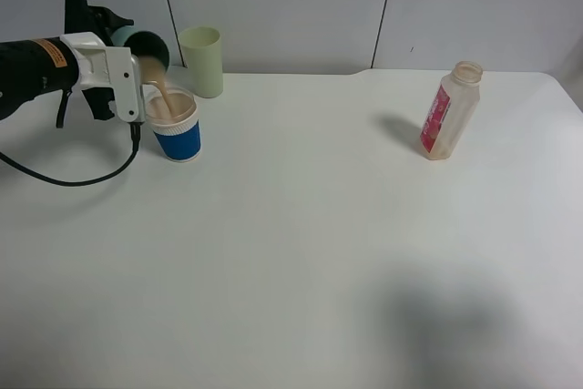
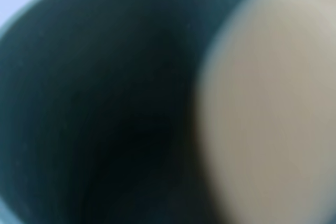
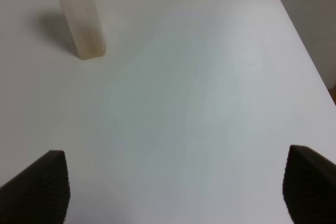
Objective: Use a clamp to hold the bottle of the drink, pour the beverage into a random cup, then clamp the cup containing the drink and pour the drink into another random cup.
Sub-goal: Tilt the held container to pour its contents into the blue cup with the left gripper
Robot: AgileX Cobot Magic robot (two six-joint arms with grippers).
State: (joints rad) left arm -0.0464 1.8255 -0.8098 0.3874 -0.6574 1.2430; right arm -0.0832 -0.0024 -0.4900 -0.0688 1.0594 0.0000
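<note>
My left gripper [image 1: 133, 59] is shut on a dark teal cup [image 1: 148, 45], tilted over a blue and white paper cup [image 1: 177, 134]. A brown stream of drink [image 1: 158, 82] runs from the teal cup into the paper cup, which is nearly full. The left wrist view shows only the teal cup's dark inside [image 2: 94, 108] and the beige drink [image 2: 268, 108]. The open bottle [image 1: 448, 111] with a red label stands at the right, nearly empty; its base shows in the right wrist view [image 3: 79, 14]. My right gripper [image 3: 176, 182] is open and empty, apart from the bottle.
A pale green cup [image 1: 202, 61] stands upright just behind the paper cup, near the back wall. The white table [image 1: 310, 243] runs wide across the view. A black cable [image 1: 82, 179] from the left arm hangs above the table at left.
</note>
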